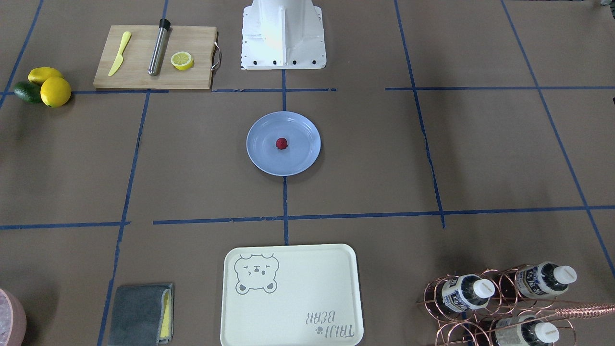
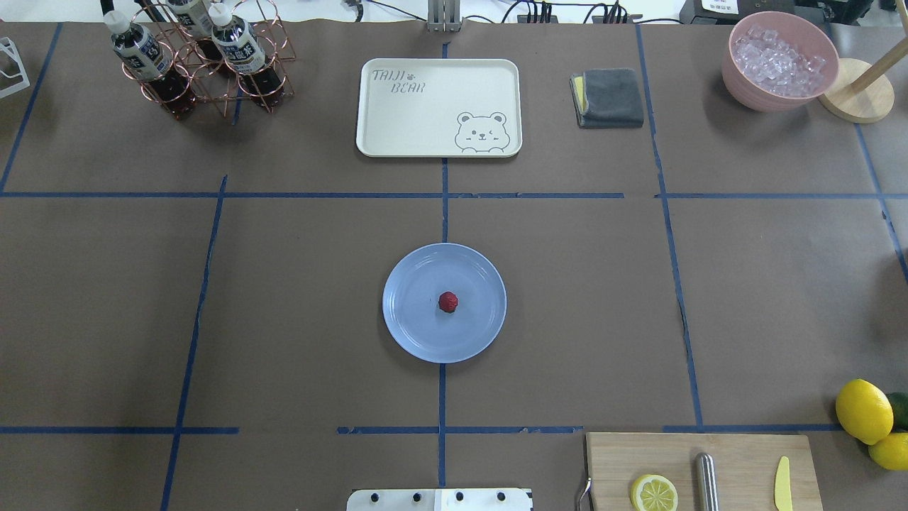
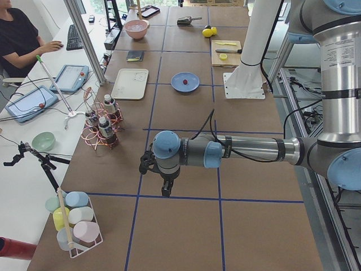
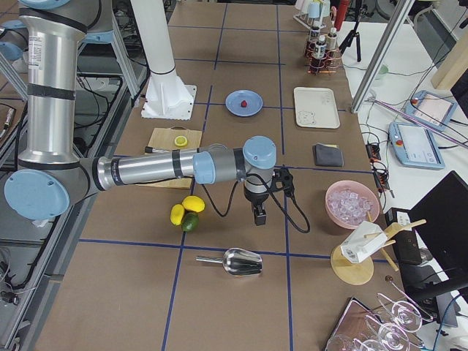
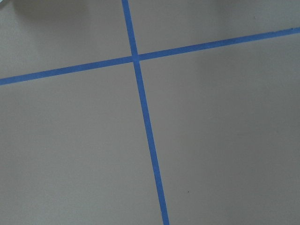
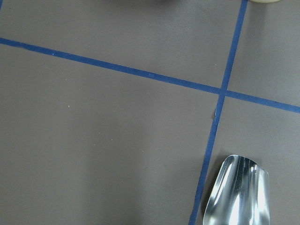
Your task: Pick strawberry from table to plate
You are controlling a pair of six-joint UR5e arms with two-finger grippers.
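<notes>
The small dark red strawberry (image 1: 281, 143) (image 2: 447, 301) lies in the middle of the round light blue plate (image 1: 262, 158) (image 2: 411, 333), which sits at the centre of the brown taped table (image 1: 432, 144). Both also show in the left side view, strawberry (image 3: 184, 82) on plate (image 3: 194, 84). My left gripper (image 3: 164, 189) hangs over bare table far from the plate. Beside the lemons, my right gripper (image 4: 259, 217) points down over the table. Each gripper shows only in a side view, so I cannot tell whether either is open or shut. Neither wrist view shows fingers.
A cutting board (image 2: 702, 468) carries a lemon half, a metal rod and a yellow knife. Lemons and an avocado (image 2: 869, 419) lie beside it. At the far side are the bear tray (image 2: 438, 106), bottle rack (image 2: 198, 57), grey cloth (image 2: 608, 98) and ice bowl (image 2: 779, 60). A metal scoop (image 6: 239, 192) lies below the right wrist.
</notes>
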